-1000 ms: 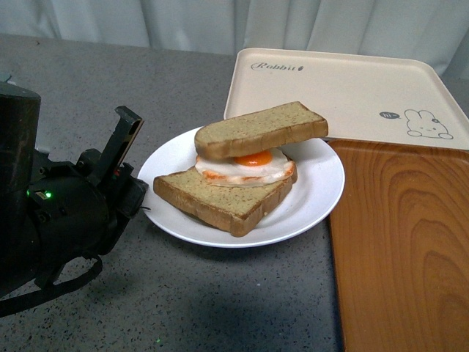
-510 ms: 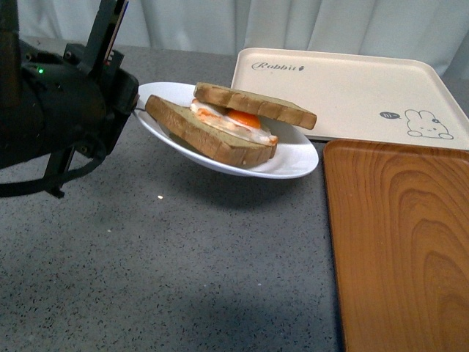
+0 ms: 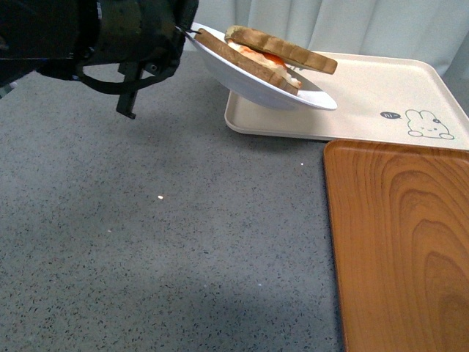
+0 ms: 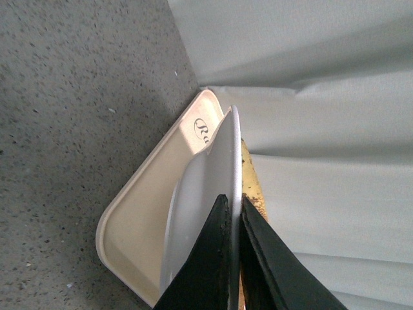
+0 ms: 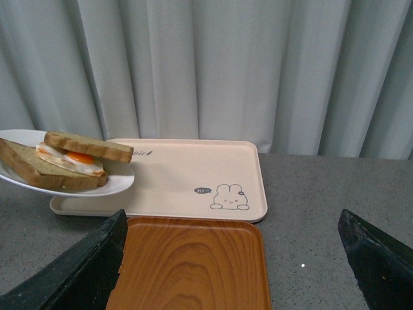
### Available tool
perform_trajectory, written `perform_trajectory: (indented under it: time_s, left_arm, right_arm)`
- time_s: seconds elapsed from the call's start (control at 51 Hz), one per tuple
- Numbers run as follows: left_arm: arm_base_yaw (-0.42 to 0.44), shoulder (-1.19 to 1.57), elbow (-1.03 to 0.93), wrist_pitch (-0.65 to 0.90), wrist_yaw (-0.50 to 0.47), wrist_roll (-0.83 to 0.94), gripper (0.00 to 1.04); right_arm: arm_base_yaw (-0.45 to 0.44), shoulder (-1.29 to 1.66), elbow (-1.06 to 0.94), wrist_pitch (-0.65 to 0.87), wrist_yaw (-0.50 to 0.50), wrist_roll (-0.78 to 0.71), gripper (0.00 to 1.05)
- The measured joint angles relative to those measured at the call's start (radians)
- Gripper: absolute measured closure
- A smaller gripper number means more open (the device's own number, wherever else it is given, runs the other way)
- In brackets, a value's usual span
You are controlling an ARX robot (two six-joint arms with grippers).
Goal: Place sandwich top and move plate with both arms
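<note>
Near edge of grey table [image 3: 183,279]: bare; wooden tray [image 3: 399,242] at right edge. Right gripper [image 5: 235,258] spread wide, holding nothing, high over that tray. Farther back, left gripper [image 4: 233,223] pinched on plate [image 3: 256,77] rim, plate airborne over rabbit-print tray [image 3: 366,95]'s left end, tilted down toward the right. Sandwich top [image 3: 282,48] sits on egg, overhanging downhill. Right arm lies on the free-rim side; slip risk.

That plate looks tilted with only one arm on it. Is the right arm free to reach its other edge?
Probably yes: the right pincer is open and empty, and nothing stands between it and the plate.
</note>
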Motion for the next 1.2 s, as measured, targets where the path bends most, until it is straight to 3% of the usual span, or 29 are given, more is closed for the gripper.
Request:
perform_trajectory:
  time_s: [0.353,0.588,0.725,0.961,1.157,1.196]
  left_arm:
    - [-0.075,0.176,0.145,-0.019,-0.013,-0.09,1.01]
    - [-0.081,0.24,0.2,-0.075,-0.008,-0.11,1.0]
    - [-0.047,0.24,0.173,-0.126,-0.016,-0.053,0.72]
    - [0.029,0.2,0.058,-0.158,-0.039,0.069,0.35]
    - [0.098,0.119,-0.034,-0.146,-0.055,0.169,0.08]
    - [0.113,0.119,-0.077,-0.018,-0.052,0.259,0.12]
  right_arm:
    - [0.0,0.0,0.0,0.0,0.0,0.0,0.09]
    - [0.0,0.0,0.0,0.0,0.0,0.0,0.09]
    - [0.0,0.0,0.0,0.0,0.0,0.0,0.09]
    - [0.0,0.0,0.0,0.0,0.0,0.0,0.09]
    - [0.0,0.0,0.0,0.0,0.0,0.0,0.09]
    - [0.0,0.0,0.0,0.0,0.0,0.0,0.09]
